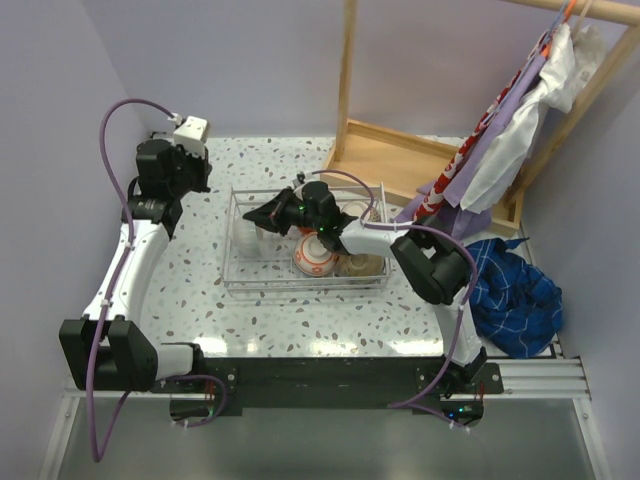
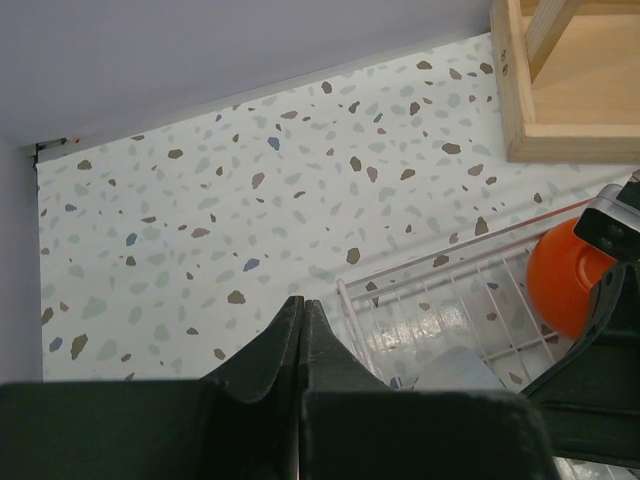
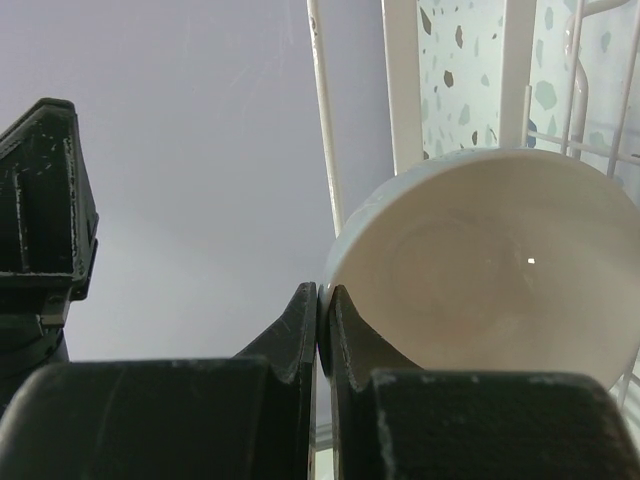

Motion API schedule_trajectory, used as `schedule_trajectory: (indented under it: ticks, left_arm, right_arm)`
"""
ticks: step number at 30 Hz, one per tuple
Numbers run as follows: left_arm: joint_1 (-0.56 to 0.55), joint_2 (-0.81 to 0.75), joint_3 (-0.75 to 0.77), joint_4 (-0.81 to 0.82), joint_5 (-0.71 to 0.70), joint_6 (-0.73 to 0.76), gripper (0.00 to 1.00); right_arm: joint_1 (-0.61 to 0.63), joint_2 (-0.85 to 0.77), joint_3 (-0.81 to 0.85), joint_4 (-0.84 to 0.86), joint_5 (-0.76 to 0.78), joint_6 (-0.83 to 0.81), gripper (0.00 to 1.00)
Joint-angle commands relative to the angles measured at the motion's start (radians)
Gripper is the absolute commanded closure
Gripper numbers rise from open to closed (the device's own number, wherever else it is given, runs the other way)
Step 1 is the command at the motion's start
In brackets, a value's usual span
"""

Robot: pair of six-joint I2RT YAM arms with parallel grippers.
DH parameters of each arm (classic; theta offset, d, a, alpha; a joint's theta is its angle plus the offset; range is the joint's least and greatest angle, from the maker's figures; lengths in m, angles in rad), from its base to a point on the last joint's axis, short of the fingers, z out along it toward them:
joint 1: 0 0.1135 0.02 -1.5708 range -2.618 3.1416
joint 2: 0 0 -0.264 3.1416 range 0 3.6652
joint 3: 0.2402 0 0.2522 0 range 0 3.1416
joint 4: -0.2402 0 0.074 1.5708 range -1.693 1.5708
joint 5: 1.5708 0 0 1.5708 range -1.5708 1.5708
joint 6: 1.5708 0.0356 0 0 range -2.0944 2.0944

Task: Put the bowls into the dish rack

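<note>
Pinching the rim of a pale bowl [image 3: 480, 270], the right fingers [image 3: 295, 325] hold it over the left part of the dish rack [image 1: 300, 288], mid-frame in the top view. Inside sit a red-patterned bowl [image 1: 313, 258], tan bowl [image 1: 362, 266] and orange bowl [image 2: 560, 275]. At upper left, the left fingers [image 2: 285, 335] are pressed together and empty above the bench [image 1: 200, 290].

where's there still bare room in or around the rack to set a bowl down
Bare tabletop left of the dish rack, up to the left arm, and along the rack's near wall toward the arm bases. Inside, the near-left corner looks open. The right half is crowded: red-patterned bowl, tan bowl. The right tool holds a white bowl at the left end.
</note>
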Motion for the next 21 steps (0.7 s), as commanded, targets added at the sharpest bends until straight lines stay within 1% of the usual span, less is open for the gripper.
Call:
schedule_trajectory:
  ticks: [1,7,13,15,21]
  left_arm:
    - [0.002,-0.029,-0.007,0.029,0.018,0.003,1.00]
    - [0.001,-0.024,-0.011,0.034,0.026,0.001,1.00]
    - [-0.003,-0.018,-0.007,0.022,0.030,0.006,1.00]
    - [-0.004,-0.016,-0.004,0.023,0.029,0.006,1.00]
    - [-0.006,-0.016,-0.005,0.037,0.030,0.006,1.00]
  right_arm:
    - [0.009,0.004,0.060,0.080,-0.023,0.032,1.00]
    - [0.007,0.021,0.046,0.042,-0.020,0.057,1.00]
    - [0.012,0.067,0.109,0.049,-0.014,0.075,1.00]
    - [0.007,0.067,0.115,0.010,-0.014,0.080,1.00]
    - [-0.011,0.005,0.014,-0.107,-0.029,0.068,1.00]
